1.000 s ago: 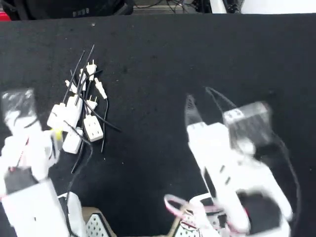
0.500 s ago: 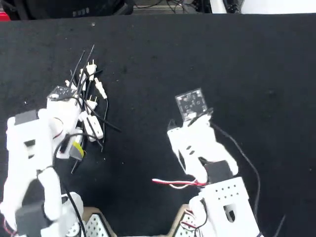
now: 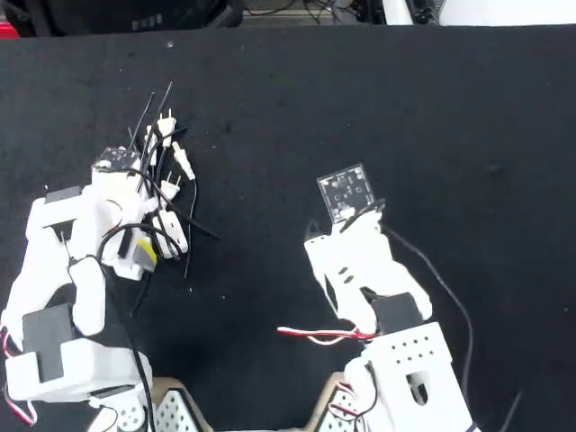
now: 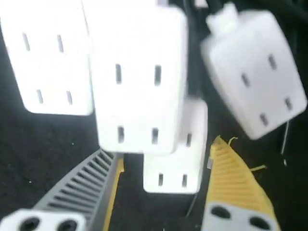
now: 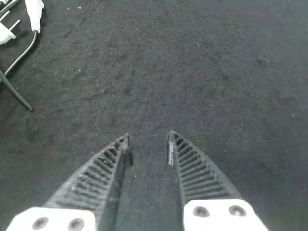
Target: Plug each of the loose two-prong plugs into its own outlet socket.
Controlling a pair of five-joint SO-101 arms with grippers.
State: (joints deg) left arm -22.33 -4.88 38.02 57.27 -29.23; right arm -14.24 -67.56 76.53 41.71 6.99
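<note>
Saw a black, felt-like worktop [image 3: 378, 99] carrying one tangle at the left of the high view: white outlet sockets [image 3: 169, 232], white two-prong plugs [image 3: 183, 162] and thin black cords [image 3: 200, 225] crossing over and between them. Found several plugs lying loose at the far side of the heap, prongs bare, with the sockets bunched nearer the arms. Noted the cords draped across the sockets, and the left arm [image 3: 67, 270] standing over the near part of the heap, covering some of it.

Found the left gripper [image 4: 161, 149] spread wide directly above the sockets, a grey ribbed finger [image 4: 91, 178] on one side and a yellow finger [image 4: 231, 178] on the other, with one small socket block [image 4: 175, 163] lying between the tips. Could not tell contact from clearance there. Saw nothing clamped.

Found the right gripper [image 5: 148, 139] well apart from the heap, over bare cloth, tips a little apart, holding nothing and touching nothing. Caught two plugs and a cord at one corner of its wrist view.

Noted the sockets as smooth, rounded rectangular plastic blocks with paired narrow slots; the right gripper's fingers as ribbed, tapering wedges; the worktop cloth as matte and finely grained.
</note>
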